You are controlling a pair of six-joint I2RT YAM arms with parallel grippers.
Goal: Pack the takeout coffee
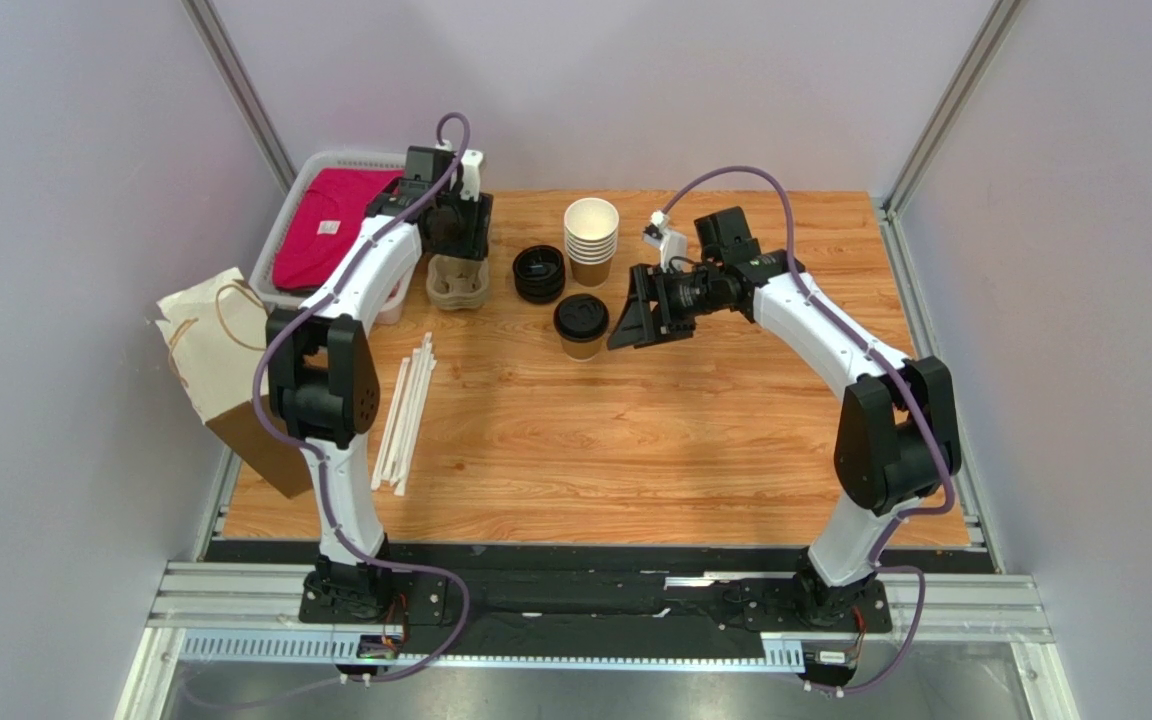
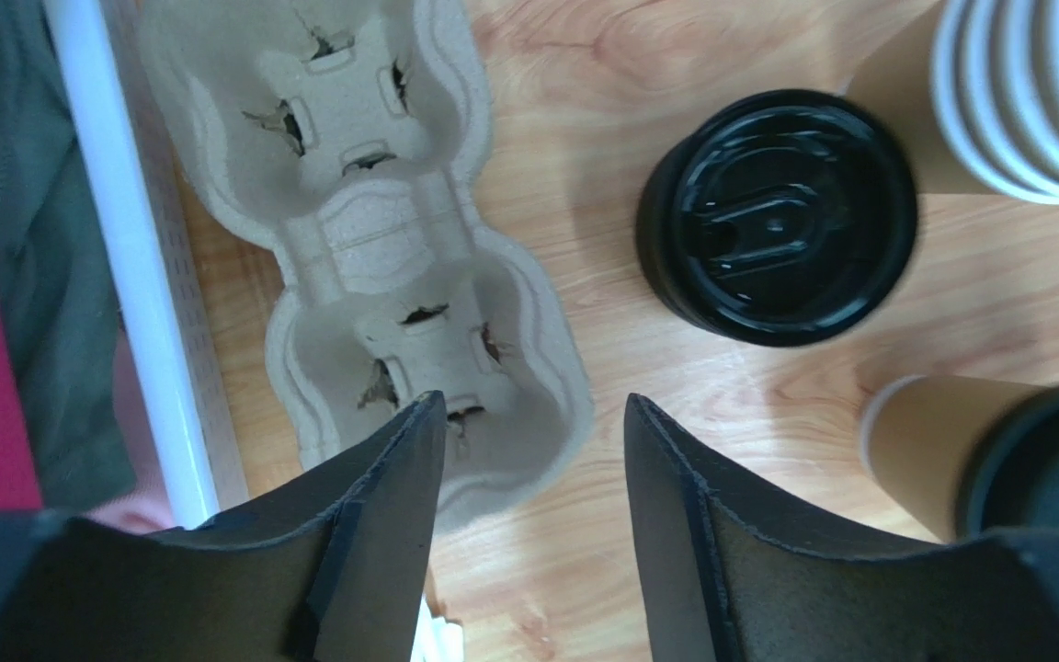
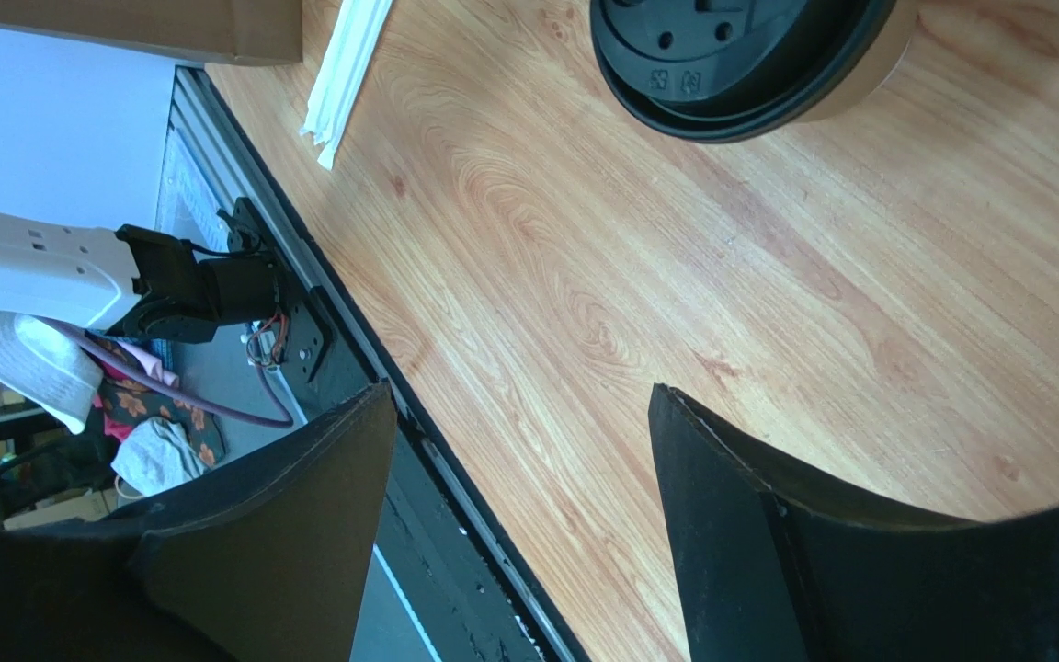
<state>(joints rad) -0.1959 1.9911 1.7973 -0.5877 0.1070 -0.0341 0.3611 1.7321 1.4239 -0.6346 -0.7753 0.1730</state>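
Plainly, the takeout coffee (image 1: 581, 324) stood upright on the table (image 1: 657, 435), its long axis vertical and its black lid on. It was on the near side of the stack of lidless cups (image 1: 591, 240) and a little to the right of the pile of loose lids (image 1: 539, 273). The right gripper (image 1: 636, 309) was by far the nearer tool. It lay just beside the cup on its right, apart from it, with its fingers pointed leftward at the cup's side, the jaws wide and nothing between them. In the right wrist view the lid's rim showed at the top edge, ahead of the fingertips and offset toward the finger on the picture's right rather than centred in the gap. I judged that a reach forward along the fingers' line, with a small sideways correction, would bring the cup wall between the pads. Since the cup stood tall, a side grasp across its body, below the lid, looked the fitting one. The left gripper (image 2: 528, 414) hung farther off, over the pulp cup carrier (image 2: 369, 262), its jaws likewise parted and empty. From there the coffee lay off to its right, past the lids. Both carrier wells that showed were empty, and a paper bag (image 1: 222, 368) leaned at the table's left edge. Either might have been where the coffee belonged, and I could not tell which.
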